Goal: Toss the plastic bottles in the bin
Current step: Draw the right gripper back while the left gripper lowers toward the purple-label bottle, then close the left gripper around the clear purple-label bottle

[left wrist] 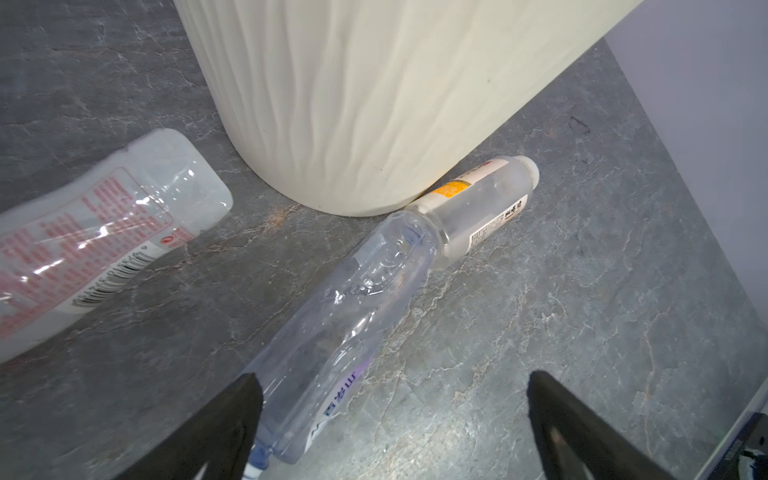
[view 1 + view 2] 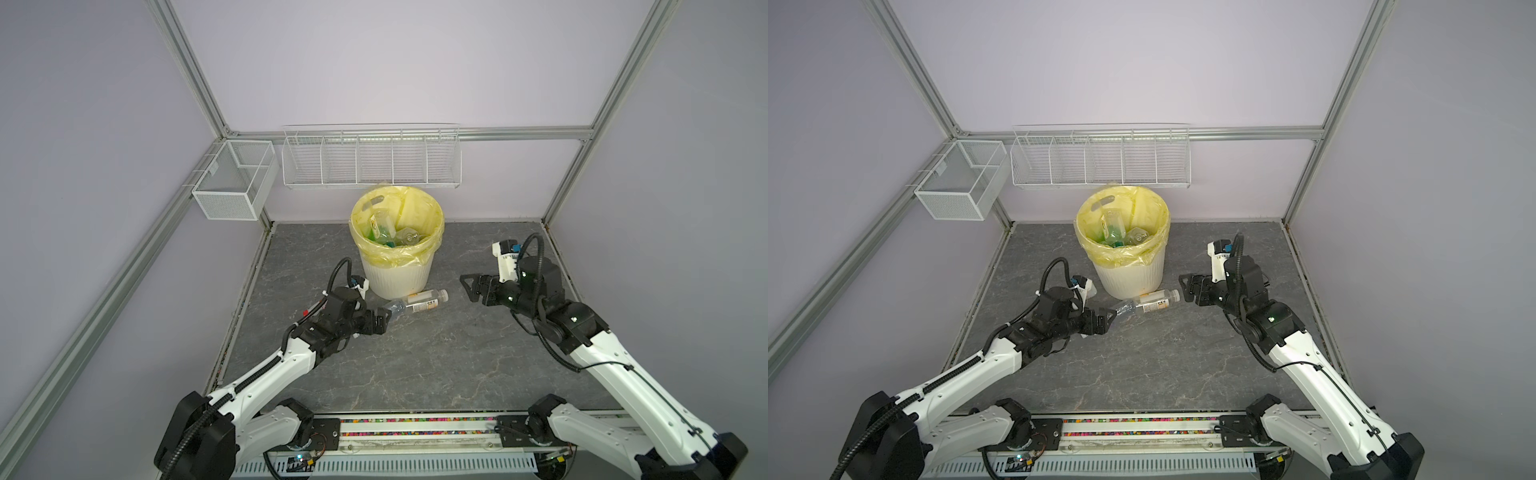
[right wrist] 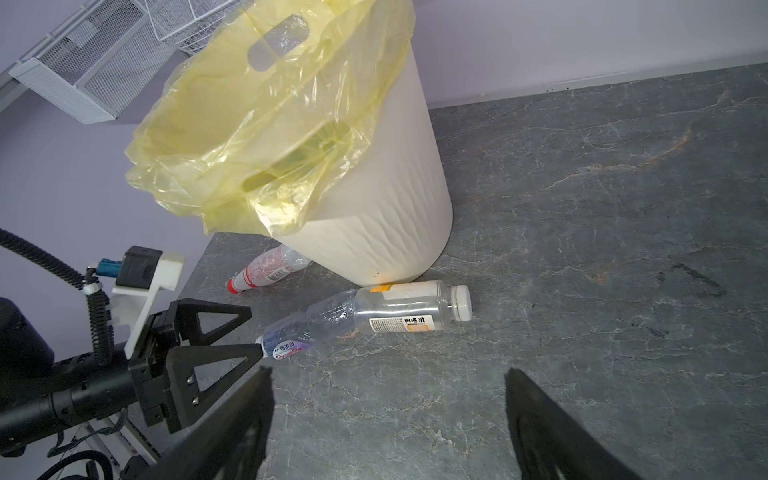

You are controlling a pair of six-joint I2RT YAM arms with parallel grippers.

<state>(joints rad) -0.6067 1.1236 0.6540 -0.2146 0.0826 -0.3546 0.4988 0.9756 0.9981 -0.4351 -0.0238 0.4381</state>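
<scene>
The bin stands at the back middle, with several plastic bottles inside its yellow bag. At its foot lie a crushed clear bottle and a white-capped, orange-labelled one. A red-labelled bottle lies by the bin's left side. My left gripper is open low over the floor, the crushed bottle's blue-capped end between its jaws against one finger. My right gripper hangs open and empty, right of the bottles.
One white wire basket hangs on the back wall above the bin, another on the left wall. Aluminium frame posts and lilac walls close in the grey stone-patterned floor on three sides.
</scene>
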